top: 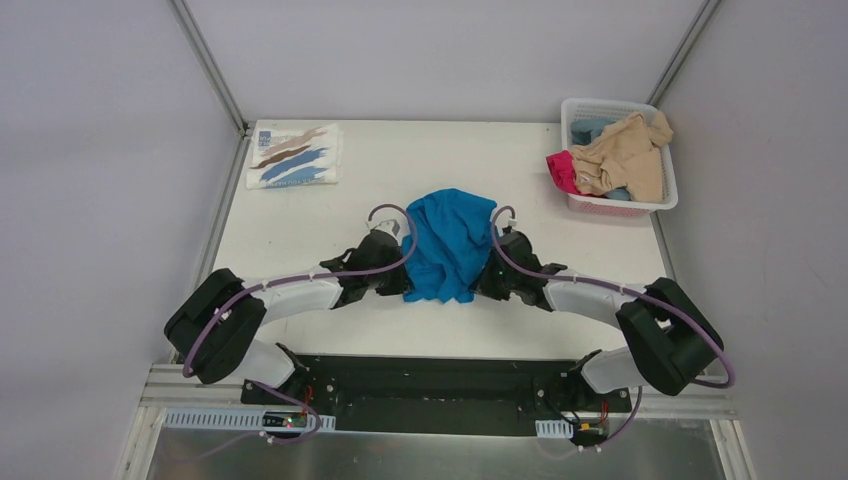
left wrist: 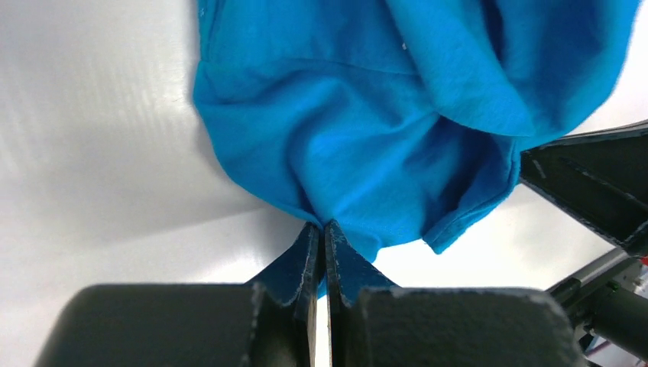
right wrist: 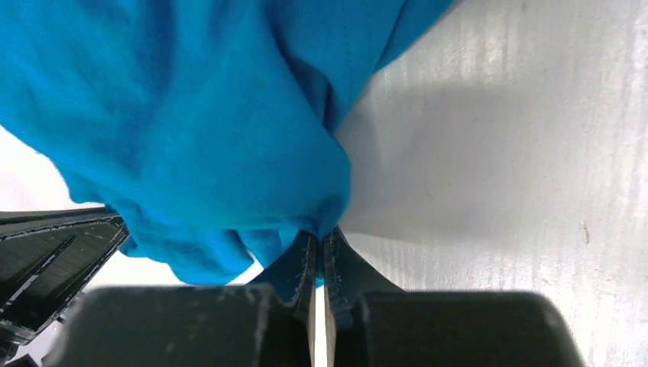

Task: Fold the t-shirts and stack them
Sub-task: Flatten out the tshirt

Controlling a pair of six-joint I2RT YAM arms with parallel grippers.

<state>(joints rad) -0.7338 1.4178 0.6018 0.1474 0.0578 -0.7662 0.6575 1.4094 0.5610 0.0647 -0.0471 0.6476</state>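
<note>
Mid-table, just ahead of both wrists: bright blue t-shirt [top: 447, 243], bunched in a crumpled heap, longer front-to-back than across in the top view, broad at the far end, narrowing toward the arm bases. Left gripper [left wrist: 321, 229] fully closed, pinching a small fold at the near-left edge of the cloth. Right gripper [right wrist: 321, 238] likewise closed, pinching the near-right edge. Checked in both wrist views: blue cloth caught right at the fingertips, no gap between the jaws. Grip points fairly close together, facing each other across the near end of the heap, neither arm nearer than the other, with the bulk of the cloth beyond and between the two tips. Judged step in hand: two edge points secured, ready for a lift and a draw apart, left and right, to spread the shirt flat. Cannot tell whether the pinched points are true hem corners or chance folds. Around: open table [top: 330, 235] on either side of the heap. White printed shirt [top: 293, 155] with brown and blue strokes, folded at the far-left corner, well apart. White mesh basket [top: 625, 208] at the far right, well apart, holding a beige shirt [top: 628, 155], a pink one [top: 562, 172] and a pale-blue one [top: 588, 128]. Nothing seen in the way of a sideways spread. Main risk, as judged: thin pinch slipping, or layers dragged along as one clump instead of opening.
</note>
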